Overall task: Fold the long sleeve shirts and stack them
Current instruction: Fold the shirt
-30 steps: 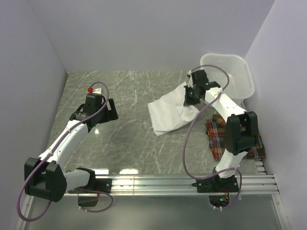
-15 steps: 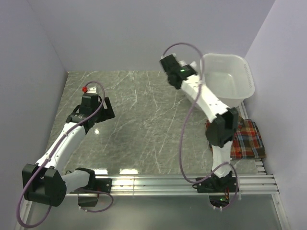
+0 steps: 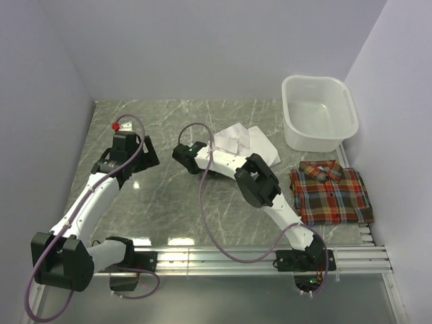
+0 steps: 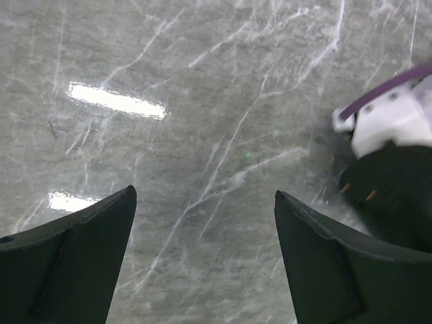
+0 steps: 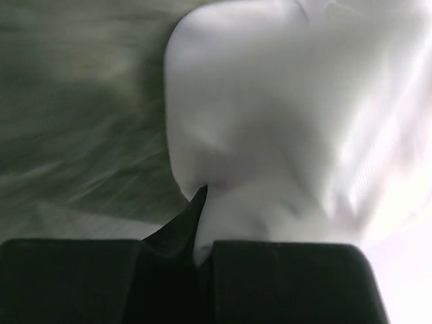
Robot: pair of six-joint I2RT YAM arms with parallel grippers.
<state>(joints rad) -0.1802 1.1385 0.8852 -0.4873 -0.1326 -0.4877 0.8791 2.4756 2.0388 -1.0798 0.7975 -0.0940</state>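
The right pincer (image 5: 202, 246) is closed, and in its own blurred wrist view a fold of the white shirt (image 5: 270, 115) runs down into the slit between the two dark fingers, so it looks to be nipping an edge of the cloth, though which edge cannot be told. From above, that pincer sits at the left end of the shirt, which lies collar up on the table (image 3: 175, 202) just left of the white basin (image 3: 316, 140), with part of it hidden under the arm. The plaid shirt (image 3: 332, 194) lies flat and squared off at the right side of the table, in front of the basin and apart from the white one. The left pincer (image 4: 204, 192) hangs wide open over bare stone with nothing in it, near the right pincer but not touching the cloth. The step in hand seems to be a fold of the white shirt, with the stacking not yet done. To do it well, carry the pinched edge low and straight across the body of the shirt, so that the fold lands parallel to the far side and the whole garment is not dragged along. Let go only once the edge lies flat. The free left pincer could press the near side down as an anchor.
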